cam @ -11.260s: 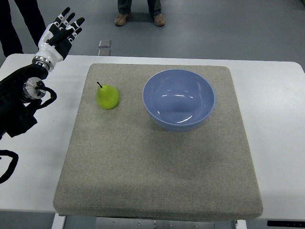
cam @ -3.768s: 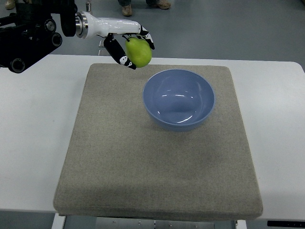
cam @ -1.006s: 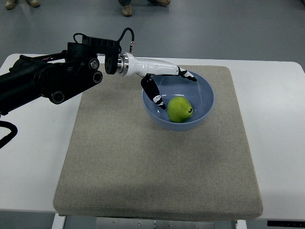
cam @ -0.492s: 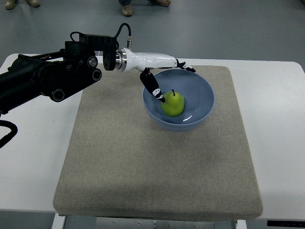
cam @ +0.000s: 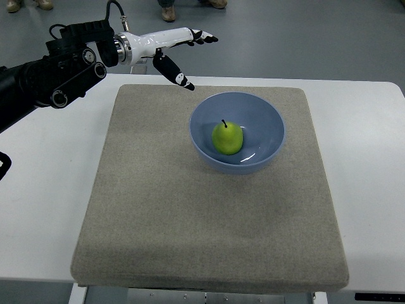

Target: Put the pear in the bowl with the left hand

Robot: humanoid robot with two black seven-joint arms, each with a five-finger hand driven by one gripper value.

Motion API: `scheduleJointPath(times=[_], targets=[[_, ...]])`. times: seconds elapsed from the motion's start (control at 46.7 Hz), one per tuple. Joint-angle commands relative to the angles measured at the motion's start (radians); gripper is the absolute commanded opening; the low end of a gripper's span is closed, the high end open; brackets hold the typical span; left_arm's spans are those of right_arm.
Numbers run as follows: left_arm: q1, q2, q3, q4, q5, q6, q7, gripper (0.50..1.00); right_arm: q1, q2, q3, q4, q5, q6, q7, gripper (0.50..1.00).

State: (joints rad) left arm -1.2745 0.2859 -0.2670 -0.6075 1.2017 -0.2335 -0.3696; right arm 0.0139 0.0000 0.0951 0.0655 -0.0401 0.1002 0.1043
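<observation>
Now the pear [cam: 227, 138] sits inside the bowl [cam: 272, 120], close to the middle of its floor, upright with its dark stem pointing up and slightly toward the far side. It is green-yellow, and nothing touches it except the bowl beneath. A small bright reflection shows on the bowl's inner wall just to the right of the fruit.

The bowl is pale blue and round, standing on the far right part of a grey felt mat [cam: 190, 221]. The mat is roughly square and covers most of the middle of the white table [cam: 373, 190], whose bare top shows to the left, to the right and along the far edge.

The left hand [cam: 177, 54] hangs above the far left corner of the mat, its thumb tip close to the bowl and clear of the pear. Its fingers are spread and relaxed, holding nothing: the upper fingers [cam: 202, 38] stretch out toward the right over the floor beyond the table, while the thumb [cam: 174, 73] angles down toward the mat's far edge. The hand is white with black tips, and its white wrist joins a black arm [cam: 50, 79] that comes in from the picture's left edge, crossing above the table's far left corner.

Beyond the table lies a grey floor, and at the top edge the shoes [cam: 168, 11] of a person standing there are partly visible.
</observation>
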Motion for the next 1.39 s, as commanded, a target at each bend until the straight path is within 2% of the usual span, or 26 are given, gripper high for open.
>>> scheduleJointPath(times=[0.0,0.257,0.792,0.963,1.177,1.37], targets=[[0.0,0.009,0.0,0.028,-0.033,0.0,0.0,0.96,0.0,0.0,0.0,-0.001,0.0,0.0,0.0,0.926],[0.004,0.01,0.0,0.132,-0.129,0.005,0.0,0.96,0.0,0.0,0.0,-0.001,0.0,0.0,0.0,0.926],[0.037,-0.001,0.006,0.296,-0.585,0.115,0.017,0.96,0.0,0.0,0.0,0.0,0.0,0.0,0.0,0.926],[0.064,-0.007,0.009,0.339,-0.772,0.143,0.084,0.958,0.0,0.0,0.0,0.0,0.0,0.001,0.0,0.926],[0.076,-0.031,0.002,0.342,-0.953,0.229,0.159,0.958,0.0,0.0,0.0,-0.001,0.0,0.0,0.0,0.926],[0.11,-0.053,0.002,0.341,-1.087,0.243,0.181,0.956,0.0,0.0,0.0,-0.001,0.0,0.0,0.0,0.926]])
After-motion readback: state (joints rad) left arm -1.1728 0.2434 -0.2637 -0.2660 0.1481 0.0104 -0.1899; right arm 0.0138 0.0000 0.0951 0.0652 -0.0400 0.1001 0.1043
